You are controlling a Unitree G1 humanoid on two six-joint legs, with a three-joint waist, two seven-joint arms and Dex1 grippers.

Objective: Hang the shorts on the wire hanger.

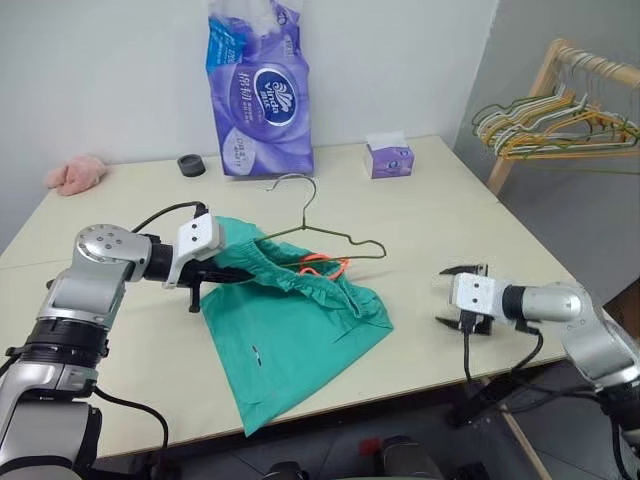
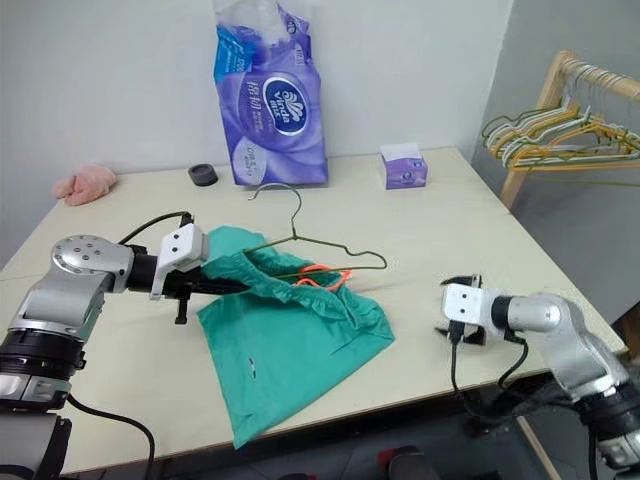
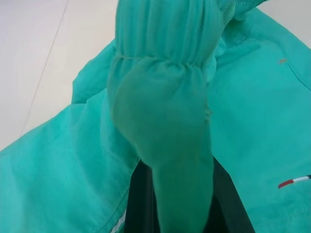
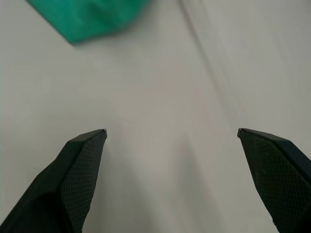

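The teal-green shorts (image 1: 290, 335) lie spread in the middle of the table, orange drawstring (image 1: 325, 266) on top. My left gripper (image 1: 243, 272) is shut on the shorts' elastic waistband (image 3: 167, 87) and holds it raised off the table. The wire hanger (image 1: 318, 232) rests partly through the waistband, its hook pointing toward the back wall. My right gripper (image 1: 447, 295) hovers open over bare table to the right of the shorts, with nothing between its fingers (image 4: 80, 160). A corner of the shorts (image 4: 87, 17) is visible in the right wrist view.
A purple tissue pack (image 1: 258, 90), a small purple box (image 1: 390, 157), a black ring (image 1: 191, 165) and a pink fluffy cloth (image 1: 76, 174) sit along the table's back. A wooden rack with several coloured hangers (image 1: 555, 120) stands at the right.
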